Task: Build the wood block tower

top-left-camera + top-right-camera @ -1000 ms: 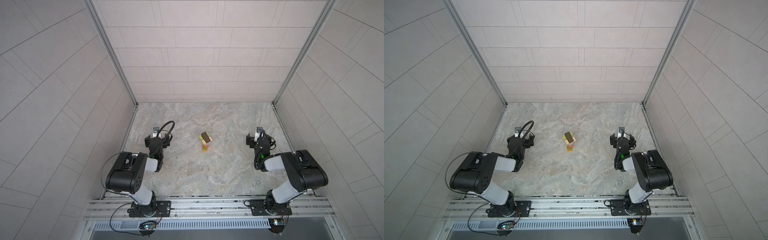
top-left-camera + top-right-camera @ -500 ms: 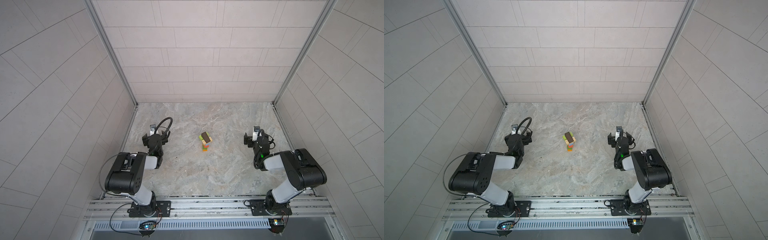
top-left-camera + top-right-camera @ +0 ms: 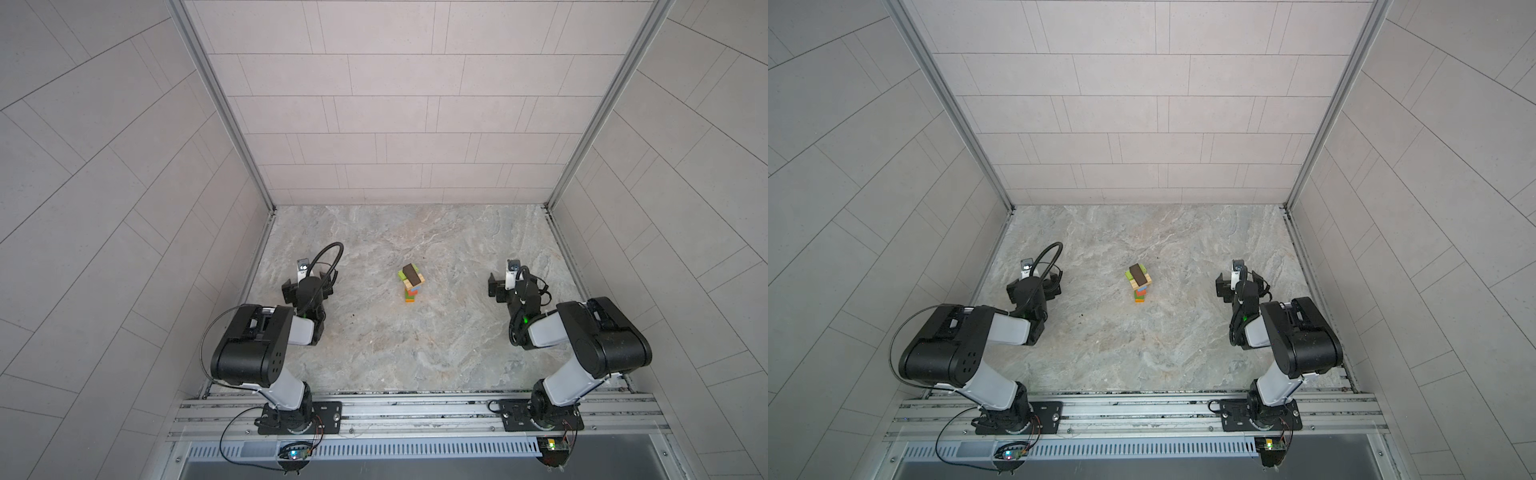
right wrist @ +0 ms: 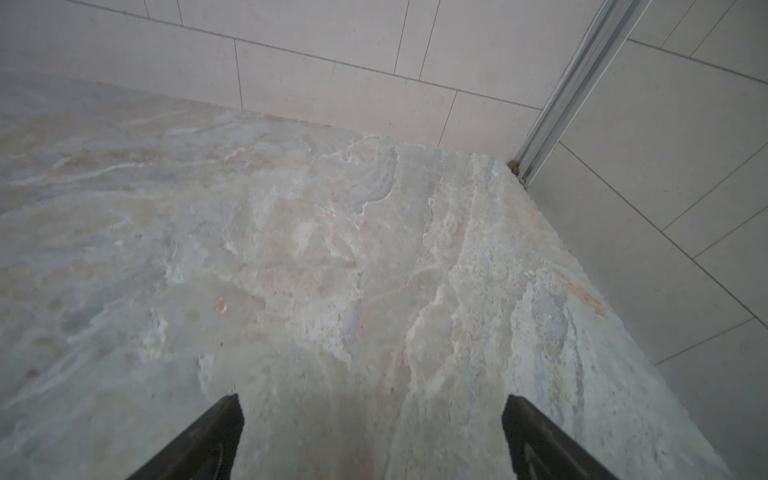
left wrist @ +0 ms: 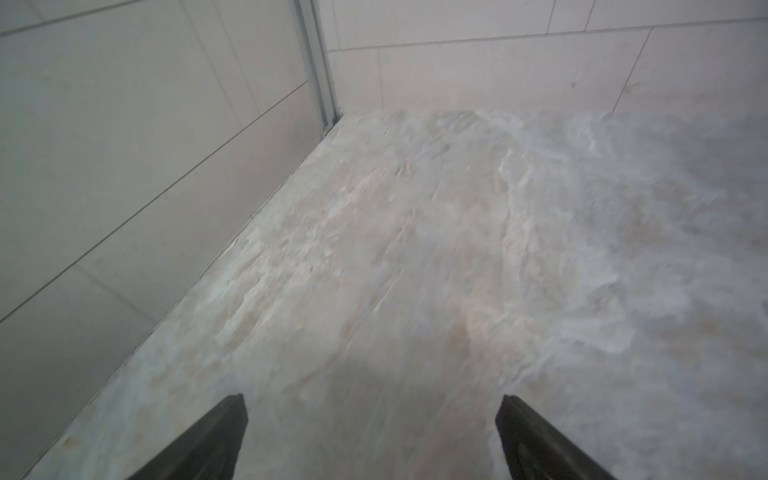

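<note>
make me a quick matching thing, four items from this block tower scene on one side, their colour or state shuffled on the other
Column 1
1. top block
2. bottom block
3. left claw
4. tower

Column 2
a. orange
b. open, holding nothing
c. standing, touched by nothing
d. dark brown

Pairs: 1-d, 2-a, 3-b, 4-c
</note>
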`<action>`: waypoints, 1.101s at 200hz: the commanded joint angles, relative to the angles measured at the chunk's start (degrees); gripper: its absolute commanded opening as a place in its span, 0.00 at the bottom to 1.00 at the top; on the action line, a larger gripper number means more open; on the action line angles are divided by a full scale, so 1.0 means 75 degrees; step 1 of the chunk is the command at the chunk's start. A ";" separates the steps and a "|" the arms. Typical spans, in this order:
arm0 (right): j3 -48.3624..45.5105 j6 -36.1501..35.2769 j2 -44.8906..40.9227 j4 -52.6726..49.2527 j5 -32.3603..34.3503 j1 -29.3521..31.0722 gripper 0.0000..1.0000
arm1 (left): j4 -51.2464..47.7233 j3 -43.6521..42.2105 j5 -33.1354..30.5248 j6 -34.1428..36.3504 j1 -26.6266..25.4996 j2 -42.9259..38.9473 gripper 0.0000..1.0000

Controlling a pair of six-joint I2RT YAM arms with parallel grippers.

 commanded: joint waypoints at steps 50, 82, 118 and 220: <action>-0.1091 -0.0199 0.0193 0.2252 -0.0597 0.0029 0.99 | 0.2990 -0.1978 0.0079 -0.0143 0.0084 -0.0340 1.00; 0.0135 -0.0130 -0.0246 -0.0523 -0.0295 0.0024 0.99 | 0.0985 -0.0436 0.0321 0.0162 0.0064 0.0050 1.00; 0.0113 0.0100 -0.0227 -0.0502 -0.0436 -0.0180 0.99 | 0.0635 -0.0196 0.0559 0.0258 0.0096 0.0157 1.00; 0.0148 -0.0079 -0.0236 -0.0675 -0.0450 -0.0095 0.99 | 0.0321 -0.0081 0.1205 0.0285 0.0211 0.0107 1.00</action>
